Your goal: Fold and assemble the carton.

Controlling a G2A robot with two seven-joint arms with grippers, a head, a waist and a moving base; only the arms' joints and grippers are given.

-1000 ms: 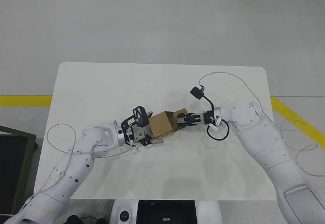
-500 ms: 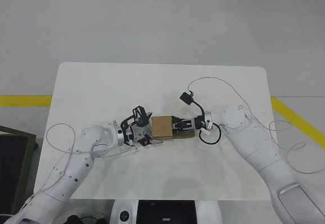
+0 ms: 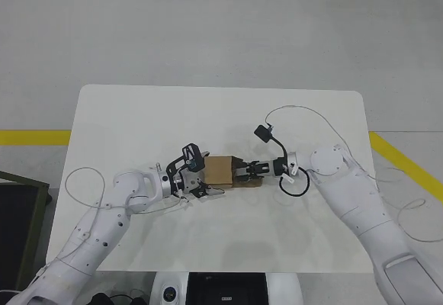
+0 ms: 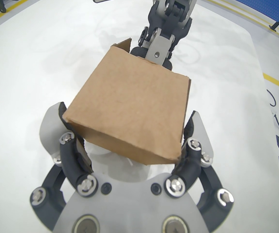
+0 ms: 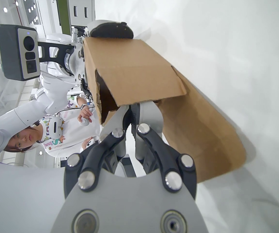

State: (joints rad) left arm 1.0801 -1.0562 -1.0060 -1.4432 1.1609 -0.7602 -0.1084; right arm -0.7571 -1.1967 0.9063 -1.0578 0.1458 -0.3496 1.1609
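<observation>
Carton squared up between my two grippers at mid-table.

A second ago the brown cardboard carton (image 3: 219, 169) sat skewed. My right gripper (image 5: 135, 112) has since pushed in and eased back a touch, and the box now lies straight between us, so I judge the body formed and the end flaps still to do. My left gripper (image 4: 126, 122) is open around the near end, its fingers spread across the width onto both side walls. My right fingers are almost together and seem to pinch a flap edge, though cardboard hides the tips. The board is matte and fibrous, with crisp creases and one ragged edge. A long flap (image 5: 202, 134) trails toward the white table (image 3: 130, 114).
</observation>
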